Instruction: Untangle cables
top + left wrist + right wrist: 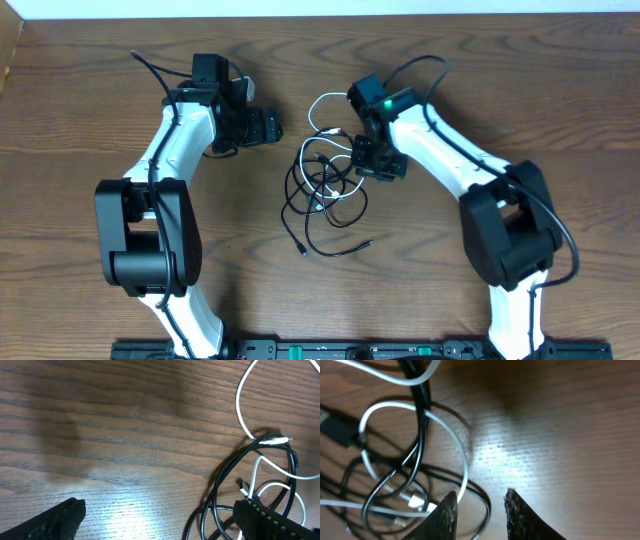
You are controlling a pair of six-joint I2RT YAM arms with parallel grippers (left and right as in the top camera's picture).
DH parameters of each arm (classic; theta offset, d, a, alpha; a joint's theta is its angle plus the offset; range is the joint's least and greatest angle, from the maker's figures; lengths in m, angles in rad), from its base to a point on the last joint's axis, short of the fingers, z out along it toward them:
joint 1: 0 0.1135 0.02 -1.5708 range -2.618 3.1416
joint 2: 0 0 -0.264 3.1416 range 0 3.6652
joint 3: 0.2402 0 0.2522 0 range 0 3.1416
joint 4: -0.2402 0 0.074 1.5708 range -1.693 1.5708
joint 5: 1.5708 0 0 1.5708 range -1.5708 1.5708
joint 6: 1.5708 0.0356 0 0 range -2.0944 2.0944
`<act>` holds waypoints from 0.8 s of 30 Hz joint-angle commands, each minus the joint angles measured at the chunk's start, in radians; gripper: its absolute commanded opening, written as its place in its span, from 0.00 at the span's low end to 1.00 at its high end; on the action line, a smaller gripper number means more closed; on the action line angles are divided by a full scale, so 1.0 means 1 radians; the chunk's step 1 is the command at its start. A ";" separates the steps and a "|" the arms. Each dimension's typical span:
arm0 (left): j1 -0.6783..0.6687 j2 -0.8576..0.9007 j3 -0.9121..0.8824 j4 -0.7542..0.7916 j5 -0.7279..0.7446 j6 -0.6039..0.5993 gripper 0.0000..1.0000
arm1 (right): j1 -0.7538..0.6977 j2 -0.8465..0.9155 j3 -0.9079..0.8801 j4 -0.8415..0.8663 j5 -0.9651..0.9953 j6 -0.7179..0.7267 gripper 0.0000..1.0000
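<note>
The black cable (291,195) and the white cable (316,104) lie tangled in loops at the table's middle. My left gripper (266,128) is open and empty, just left of the tangle. In the left wrist view its fingers (160,520) are wide apart over bare wood, and the black cable (222,477) and white cable (239,405) lie by the right finger. My right gripper (373,166) is open at the tangle's right edge. In the right wrist view its fingers (480,507) straddle a black loop (488,506), and a white loop (465,462) runs beside the left finger.
The wooden table (90,120) extends to all sides of the tangle. Black plug ends lie at the tangle's front (302,251) and front right (368,243). The arm bases stand at the front left (145,240) and front right (515,235).
</note>
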 commanded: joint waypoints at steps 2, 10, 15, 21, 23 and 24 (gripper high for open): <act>0.004 -0.006 -0.008 0.000 -0.006 -0.010 0.98 | 0.021 0.022 0.005 0.023 -0.002 0.043 0.28; 0.004 -0.006 -0.008 0.000 -0.006 -0.010 0.98 | 0.079 0.023 0.005 0.058 0.092 0.119 0.21; 0.004 -0.006 -0.008 -0.001 -0.006 -0.010 0.98 | 0.101 0.023 0.003 0.051 0.141 0.133 0.19; 0.004 -0.006 -0.008 0.000 -0.006 -0.010 0.98 | 0.093 0.023 -0.004 0.043 0.212 0.133 0.26; 0.004 -0.006 -0.008 0.000 -0.006 -0.010 0.98 | 0.088 0.023 -0.014 0.057 0.212 0.132 0.25; 0.004 -0.006 -0.008 -0.001 -0.006 -0.010 0.98 | 0.086 0.023 -0.021 0.069 0.212 0.132 0.22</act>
